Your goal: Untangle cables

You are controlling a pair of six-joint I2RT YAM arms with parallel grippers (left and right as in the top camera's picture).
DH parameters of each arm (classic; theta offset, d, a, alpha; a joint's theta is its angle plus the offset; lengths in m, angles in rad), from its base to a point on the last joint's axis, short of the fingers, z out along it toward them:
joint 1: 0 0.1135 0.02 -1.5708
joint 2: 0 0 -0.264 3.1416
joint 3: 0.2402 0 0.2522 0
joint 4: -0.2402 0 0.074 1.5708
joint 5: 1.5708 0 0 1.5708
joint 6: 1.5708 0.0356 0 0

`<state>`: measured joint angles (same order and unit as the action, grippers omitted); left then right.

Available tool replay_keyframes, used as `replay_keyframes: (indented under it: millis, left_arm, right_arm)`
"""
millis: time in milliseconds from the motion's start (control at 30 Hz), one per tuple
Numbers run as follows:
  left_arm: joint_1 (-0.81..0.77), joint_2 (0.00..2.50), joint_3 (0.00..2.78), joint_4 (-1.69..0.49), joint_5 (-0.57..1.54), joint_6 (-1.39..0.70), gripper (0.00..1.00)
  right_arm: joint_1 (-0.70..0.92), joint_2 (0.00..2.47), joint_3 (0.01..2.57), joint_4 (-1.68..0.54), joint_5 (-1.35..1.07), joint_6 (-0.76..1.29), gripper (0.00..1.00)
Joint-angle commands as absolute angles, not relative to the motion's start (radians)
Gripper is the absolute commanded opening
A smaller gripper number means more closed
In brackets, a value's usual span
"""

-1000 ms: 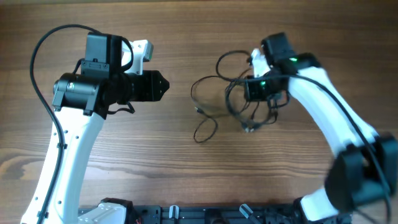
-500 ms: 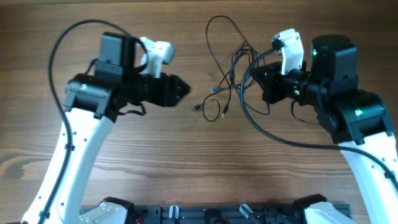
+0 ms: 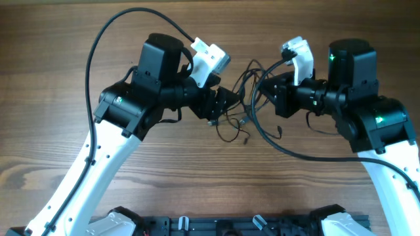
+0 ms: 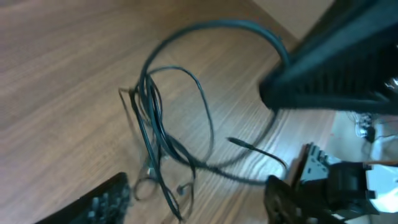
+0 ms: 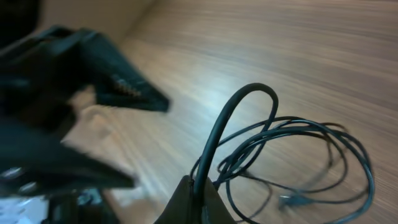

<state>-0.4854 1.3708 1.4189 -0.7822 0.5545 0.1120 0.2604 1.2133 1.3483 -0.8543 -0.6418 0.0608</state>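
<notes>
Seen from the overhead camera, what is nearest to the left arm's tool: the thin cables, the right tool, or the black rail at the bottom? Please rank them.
1. thin cables: just right of the left tool, by its tip.
2. right tool: farther right, across the tangle.
3. black rail: far below, at the picture's bottom edge.

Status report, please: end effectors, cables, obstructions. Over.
Left end effector open over cables. Right end effector shut on cables. Cables tangled; no obstruction seen.
</notes>
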Motion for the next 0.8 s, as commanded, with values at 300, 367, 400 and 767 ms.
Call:
replay_keyframes:
  millis: [300,367,400,767]
  left_arm:
    - [-0.489,1.422,1.431,-0.778,0.496,0.127,0.65]
    - [-0.489,1.439,1.431,-0.778,0.497,0.123,0.65]
    - [-0.489,1.448,1.431,-0.778,0.497,0.123,0.65]
    - [-0.489,1.523,1.431,-0.781,0.504,0.124,0.15]
  right_arm:
    - [0.262,1.156,1.365,-0.816,-0.845,-0.007,0.04]
    - [0.262,1.133,1.365,-0.806,-0.844,-0.007,0.04]
    - [0.262,1.122,1.365,-0.801,-0.845,-0.007,0.04]
    - [0.262,1.06,1.365,-0.79,-0.767,0.005,0.04]
